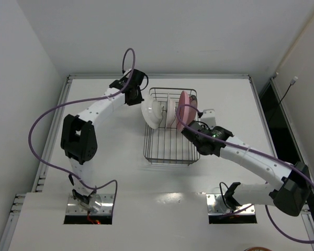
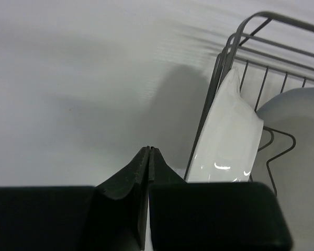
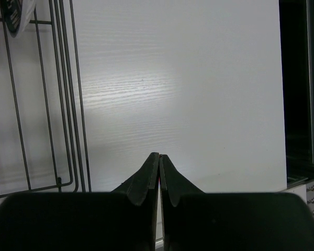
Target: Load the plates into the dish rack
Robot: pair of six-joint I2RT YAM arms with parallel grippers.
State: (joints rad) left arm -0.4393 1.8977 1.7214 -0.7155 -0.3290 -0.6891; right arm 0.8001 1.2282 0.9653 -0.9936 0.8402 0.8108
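The grey wire dish rack point(image 1: 170, 149) stands mid-table. Plates stand on edge in its far half. One whitish plate point(image 1: 152, 112) leans at the rack's left end, a second whitish plate point(image 1: 169, 112) stands beside it, and a pink plate point(image 1: 185, 107) is to their right. My left gripper point(image 1: 137, 98) is shut and empty just left of the rack. In the left wrist view its tips point(image 2: 149, 149) sit left of the leaning whitish plate point(image 2: 227, 141). My right gripper point(image 1: 194, 129) is shut and empty at the rack's right side point(image 3: 158, 155). A dark patterned plate rim point(image 3: 13, 15) shows behind the rack wires point(image 3: 57, 104).
The white table point(image 1: 94, 209) runs under both arms, with walls at the left and back. A dark gap point(image 1: 275, 115) runs along the table's right edge. Purple cables point(image 1: 39, 136) loop off both arms. The rack's near half point(image 1: 170, 151) holds no plates.
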